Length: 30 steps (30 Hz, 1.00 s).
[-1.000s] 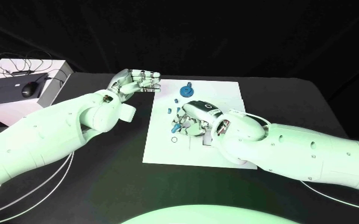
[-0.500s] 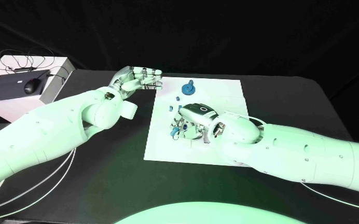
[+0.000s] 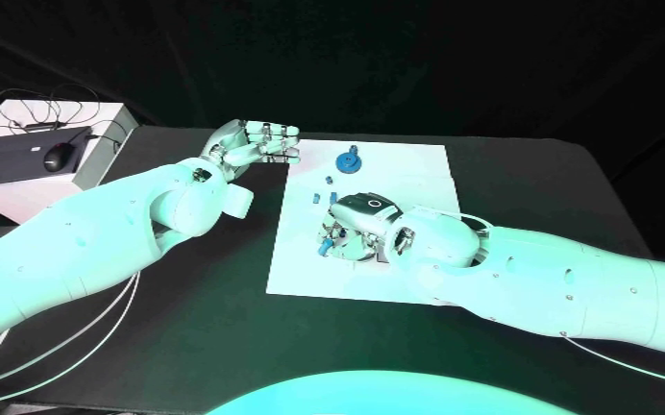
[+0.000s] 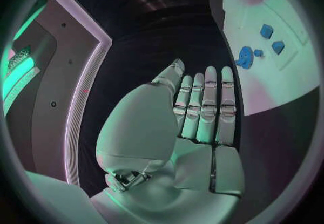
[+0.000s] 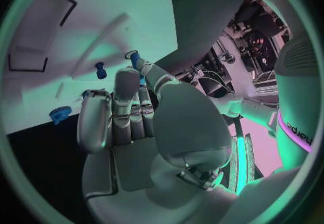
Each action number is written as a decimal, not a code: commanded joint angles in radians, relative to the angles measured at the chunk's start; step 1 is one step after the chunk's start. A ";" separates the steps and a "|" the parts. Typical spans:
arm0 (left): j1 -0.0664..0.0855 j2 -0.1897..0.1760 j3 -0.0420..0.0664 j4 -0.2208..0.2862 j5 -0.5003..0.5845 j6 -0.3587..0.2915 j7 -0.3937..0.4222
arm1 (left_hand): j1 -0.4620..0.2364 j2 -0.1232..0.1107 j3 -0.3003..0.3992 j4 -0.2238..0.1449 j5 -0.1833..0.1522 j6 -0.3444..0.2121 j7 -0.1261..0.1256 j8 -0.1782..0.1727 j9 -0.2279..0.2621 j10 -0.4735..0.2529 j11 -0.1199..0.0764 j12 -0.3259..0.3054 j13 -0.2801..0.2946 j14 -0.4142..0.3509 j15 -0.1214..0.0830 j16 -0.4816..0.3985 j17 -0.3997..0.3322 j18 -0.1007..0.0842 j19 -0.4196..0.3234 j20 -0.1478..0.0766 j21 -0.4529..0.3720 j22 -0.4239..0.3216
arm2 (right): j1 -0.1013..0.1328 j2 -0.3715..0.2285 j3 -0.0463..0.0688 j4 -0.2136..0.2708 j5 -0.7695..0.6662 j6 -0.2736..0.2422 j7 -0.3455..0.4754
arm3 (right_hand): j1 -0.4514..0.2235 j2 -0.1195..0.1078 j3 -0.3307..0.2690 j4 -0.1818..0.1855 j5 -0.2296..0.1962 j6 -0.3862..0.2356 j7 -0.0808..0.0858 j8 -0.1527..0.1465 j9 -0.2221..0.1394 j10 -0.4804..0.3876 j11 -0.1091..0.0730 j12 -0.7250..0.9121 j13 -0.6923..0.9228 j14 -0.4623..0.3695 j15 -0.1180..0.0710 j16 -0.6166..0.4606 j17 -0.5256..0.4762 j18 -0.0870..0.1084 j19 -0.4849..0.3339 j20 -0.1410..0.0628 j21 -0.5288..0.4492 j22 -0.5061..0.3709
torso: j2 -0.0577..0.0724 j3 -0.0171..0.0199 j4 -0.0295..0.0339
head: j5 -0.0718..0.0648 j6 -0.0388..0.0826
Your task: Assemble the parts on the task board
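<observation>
Right hand (image 3: 363,225) pinching a blue part (image 3: 325,239) over the task board (image 3: 416,170)

Risk: a loose pinch drops the part. Left hand (image 3: 254,146), 10 o'clock of board, fingers together, empty.

Over at nine o'clock, off the black bench (image 3: 208,338), there's a white box (image 3: 86,160) with a dark panel (image 3: 31,160) lying on top of it. A black mouse (image 3: 57,158) sits on that panel, and thin dark cables (image 3: 56,112) loop across the box's far edge toward ten o'clock. Down at seven o'clock, pale cables (image 3: 97,333) trail over the bench surface. Behind it all, from ten round to two o'clock, hangs a black curtain (image 3: 416,40).
</observation>
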 commanded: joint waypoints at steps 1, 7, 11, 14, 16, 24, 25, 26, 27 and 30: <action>0.000 0.000 0.001 0.002 0.005 0.013 0.008 | -0.002 -0.005 0.003 -0.004 0.002 0.003 0.004 0.000 0.000 -0.004 0.000 -0.003 -0.001 -0.001 0.001 0.001 0.001 -0.007 0.000 -0.002 0.006 -0.001 | -0.003 -0.003 -0.002 0.002 -0.044 0.043 -0.016 | 0.011 0.026 0.002 -0.005 0.004 0.012 -0.001 0.006 0.050 0.027 -0.023 0.002 0.001 0.000 -0.004 0.008 -0.001 -0.005 0.082 -0.005 -0.002 0.086 | -0.001 -0.0002 0.0007 | 0.000 -0.002; 0.000 -0.002 0.001 0.002 0.005 0.013 0.008 | -0.002 -0.005 0.003 -0.004 0.002 0.003 0.004 0.000 0.000 -0.004 0.000 -0.003 -0.001 -0.001 0.001 0.001 0.001 -0.007 0.000 -0.002 0.006 -0.001 | -0.003 -0.008 -0.002 0.004 -0.057 0.044 -0.024 | 0.011 0.026 0.002 -0.005 0.004 0.012 -0.001 0.006 0.050 0.027 -0.023 0.002 0.001 0.000 -0.004 0.008 -0.001 -0.005 0.082 -0.005 -0.002 0.086 | 0.000 -0.0007 0.0001 | 0.001 -0.002; 0.000 -0.002 0.001 0.003 0.004 0.013 0.008 | -0.002 -0.005 0.003 -0.004 0.002 0.003 0.004 0.000 0.000 -0.004 0.000 -0.003 -0.001 -0.001 0.001 0.001 0.001 -0.007 0.000 -0.002 0.006 -0.001 | -0.004 -0.009 -0.002 0.006 -0.069 0.036 -0.041 | 0.011 0.026 0.002 -0.007 0.005 0.012 0.000 0.006 0.050 0.028 -0.023 0.002 0.001 -0.001 -0.004 0.009 -0.002 -0.005 0.083 -0.005 0.000 0.088 | -0.001 -0.0005 0.0001 | 0.000 -0.001; 0.000 -0.002 0.001 0.003 0.004 0.013 0.008 | -0.002 -0.005 0.003 -0.004 0.002 0.003 0.004 0.000 0.000 -0.004 0.000 -0.003 -0.001 -0.001 0.001 0.001 0.001 -0.007 0.000 -0.002 0.006 -0.001 | -0.005 -0.010 -0.002 0.008 -0.073 0.032 -0.048 | 0.011 0.026 0.002 -0.007 0.005 0.012 0.000 0.006 0.050 0.028 -0.023 0.002 0.001 -0.001 -0.004 0.009 -0.002 -0.005 0.083 -0.005 0.000 0.088 | -0.001 -0.0002 0.0003 | 0.000 -0.001; 0.000 -0.002 0.001 0.003 0.004 0.013 0.008 | -0.002 -0.005 0.003 -0.004 0.002 0.003 0.004 0.000 0.000 -0.004 0.000 -0.003 -0.001 -0.001 0.001 0.001 0.001 -0.007 0.000 -0.002 0.006 -0.001 | -0.005 -0.011 -0.002 0.010 -0.075 0.031 -0.051 | 0.011 0.026 0.002 -0.007 0.005 0.012 0.000 0.006 0.050 0.028 -0.023 0.002 0.001 -0.001 -0.004 0.009 -0.002 -0.005 0.083 -0.005 0.000 0.088 | -0.001 -0.0002 0.0006 | -0.001 -0.001; 0.000 -0.003 0.001 0.003 0.004 0.013 0.008 | -0.002 -0.005 0.003 -0.004 0.002 0.003 0.004 0.000 0.000 -0.004 0.000 -0.003 -0.001 -0.001 0.001 0.001 0.001 -0.007 0.000 -0.002 0.006 -0.001 | -0.006 -0.005 -0.002 0.008 -0.076 0.037 -0.050 | 0.009 0.025 0.002 -0.008 0.003 0.012 0.000 0.006 0.050 0.027 -0.023 0.002 0.000 -0.002 -0.004 0.009 -0.003 -0.004 0.082 -0.005 -0.004 0.087 | -0.001 -0.0010 -0.0001 | -0.001 -0.001; 0.000 -0.002 0.001 0.003 0.004 0.013 0.008 | -0.002 -0.005 0.003 -0.004 0.002 0.003 0.004 0.000 0.000 -0.004 0.000 -0.003 -0.001 -0.001 0.001 0.001 0.001 -0.007 0.000 -0.002 0.006 -0.001 | -0.006 -0.002 -0.002 0.006 -0.076 0.036 -0.050 | 0.009 0.024 0.002 -0.009 0.003 0.011 0.000 0.005 0.049 0.026 -0.022 0.002 0.000 -0.002 -0.004 0.009 -0.003 -0.004 0.082 -0.005 -0.006 0.086 | -0.001 -0.0012 0.0000 | -0.002 -0.001; 0.000 -0.002 0.001 0.004 0.004 0.013 0.008 | -0.002 -0.005 0.003 -0.004 0.002 0.003 0.004 0.000 0.000 -0.004 0.000 -0.003 -0.001 -0.001 0.001 0.001 0.001 -0.007 0.000 -0.002 0.006 -0.001 | -0.006 0.001 -0.003 0.002 -0.076 0.034 -0.051 | 0.011 0.021 0.000 -0.011 0.006 0.006 0.005 0.004 0.048 0.020 -0.020 0.001 0.000 -0.004 -0.002 0.006 -0.005 -0.003 0.082 -0.004 -0.011 0.083 | -0.001 -0.0012 0.0000 | -0.002 -0.001; 0.000 -0.002 0.001 0.004 0.004 0.013 0.008 | -0.002 -0.005 0.003 -0.004 0.002 0.003 0.004 0.000 0.000 -0.004 0.000 -0.003 -0.001 -0.001 0.001 0.001 0.001 -0.007 0.000 -0.002 0.006 -0.001 | -0.006 0.005 -0.003 -0.002 -0.075 0.032 -0.051 | 0.010 0.019 -0.002 -0.011 0.008 0.004 0.005 0.004 0.047 0.018 -0.019 0.002 0.000 -0.004 -0.002 0.005 -0.005 -0.003 0.082 -0.004 -0.012 0.083 | -0.001 -0.0012 0.0002 | -0.002 0.000; 0.000 -0.001 0.001 0.004 0.004 0.013 0.008 | -0.002 -0.005 0.003 -0.004 0.002 0.003 0.004 0.000 0.000 -0.004 0.000 -0.003 -0.001 -0.001 0.001 0.001 0.001 -0.007 0.000 -0.002 0.006 -0.001 | -0.006 0.016 -0.005 -0.016 -0.073 0.026 -0.054 | -0.003 0.006 -0.030 -0.003 0.016 -0.006 0.007 0.003 0.039 0.008 -0.016 0.002 0.000 -0.003 0.001 0.000 -0.009 -0.001 0.081 -0.002 -0.021 0.078 | -0.001 -0.0008 0.0008 | -0.003 0.000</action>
